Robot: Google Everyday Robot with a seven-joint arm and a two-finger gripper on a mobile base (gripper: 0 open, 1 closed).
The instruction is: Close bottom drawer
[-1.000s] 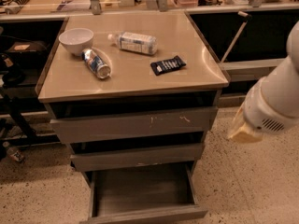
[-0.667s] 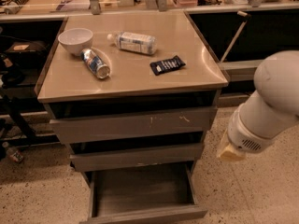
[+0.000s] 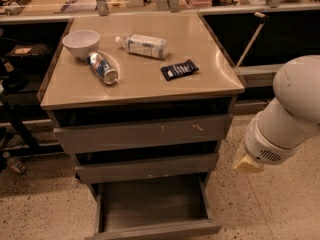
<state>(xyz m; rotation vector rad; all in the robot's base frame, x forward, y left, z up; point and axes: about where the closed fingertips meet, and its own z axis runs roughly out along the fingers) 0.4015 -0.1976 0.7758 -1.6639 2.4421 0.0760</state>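
1. The bottom drawer (image 3: 152, 206) stands pulled out at the lower centre of the frame.
2. The gripper (image 3: 248, 162) hangs at the right, level with the middle drawer (image 3: 147, 167) and clear of the cabinet; I cannot tell whether it is wide or narrow.

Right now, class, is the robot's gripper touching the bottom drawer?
Apart. In the camera view the gripper hangs beside the cabinet, with bare floor showing between it and the open bottom drawer.
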